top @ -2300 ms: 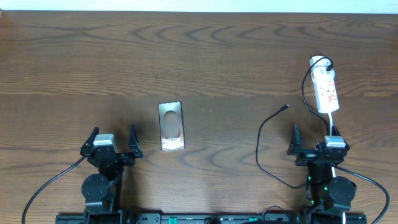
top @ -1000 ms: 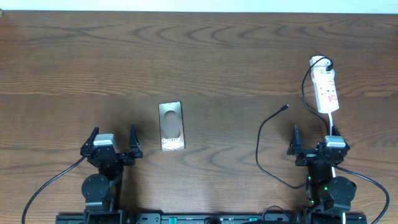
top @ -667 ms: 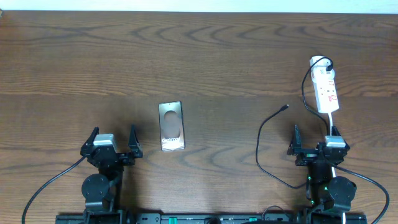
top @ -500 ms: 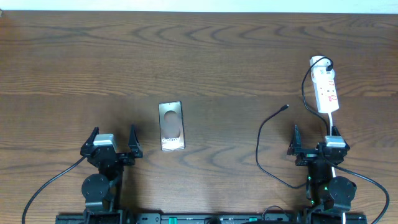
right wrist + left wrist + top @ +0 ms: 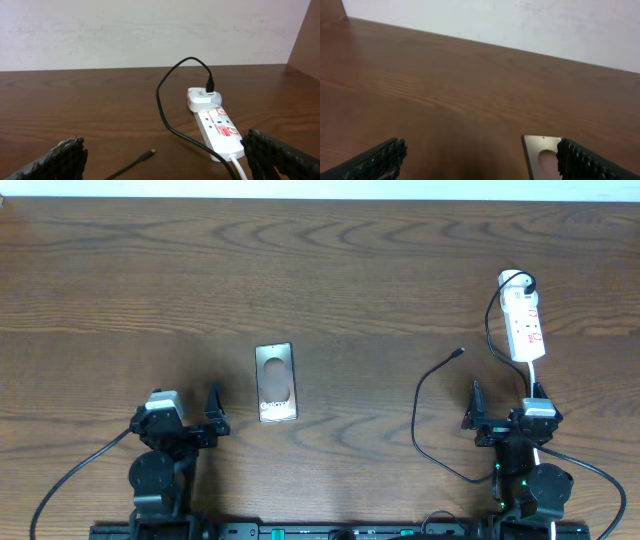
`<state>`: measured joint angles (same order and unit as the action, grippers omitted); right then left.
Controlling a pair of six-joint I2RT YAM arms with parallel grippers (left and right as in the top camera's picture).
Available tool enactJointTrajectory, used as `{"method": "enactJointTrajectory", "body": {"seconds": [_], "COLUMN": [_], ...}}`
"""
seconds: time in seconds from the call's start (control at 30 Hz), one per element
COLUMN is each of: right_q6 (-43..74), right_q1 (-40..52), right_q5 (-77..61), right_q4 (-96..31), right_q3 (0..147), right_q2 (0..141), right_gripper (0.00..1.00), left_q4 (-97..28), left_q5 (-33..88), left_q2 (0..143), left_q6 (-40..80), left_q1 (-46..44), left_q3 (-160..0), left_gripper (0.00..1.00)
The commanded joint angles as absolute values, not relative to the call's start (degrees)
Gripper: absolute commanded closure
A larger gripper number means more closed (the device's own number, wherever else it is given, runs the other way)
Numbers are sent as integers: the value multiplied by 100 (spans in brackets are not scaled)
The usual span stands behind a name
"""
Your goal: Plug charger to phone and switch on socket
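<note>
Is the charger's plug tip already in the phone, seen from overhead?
No, the charger ends loose on the table, its tip well to the right of the phone and not touching it.

One Galaxy phone (image 5: pixel 275 383), one black charger cable (image 5: pixel 158 97), one white power strip (image 5: pixel 524 326) (one white adapter (image 5: pixel 202 97) plugged into it).

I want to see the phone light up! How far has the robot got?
Hardly any. The charger already sits in the socket at its far end, but its plug tip lies loose on the table, apart from the phone. Nothing is in hand: the left gripper and right gripper are open and empty. Left: plug the tip into the phone, then flip the socket's switch.
</note>
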<state>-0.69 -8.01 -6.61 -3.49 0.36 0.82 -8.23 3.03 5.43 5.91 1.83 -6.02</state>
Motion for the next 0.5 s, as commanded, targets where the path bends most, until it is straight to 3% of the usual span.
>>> {"method": "enactJointTrajectory", "body": {"seconds": [0.0,0.47], "right_q6": [-134,-134], "right_q1": [-805,-803], "right_q5": [-655,-655], "right_q4": [-368,-368], "right_q3": [30,30], "right_q2": [38,38], "right_gripper": [1,1], "left_q4": [-1087,-2941], "left_q5": [447,1155], "left_q2": [1151,3489], "left_q6": [720,779], "left_q1": [207,-91], "left_q3": [-1498,-4403], "left_gripper": [2,2]}}
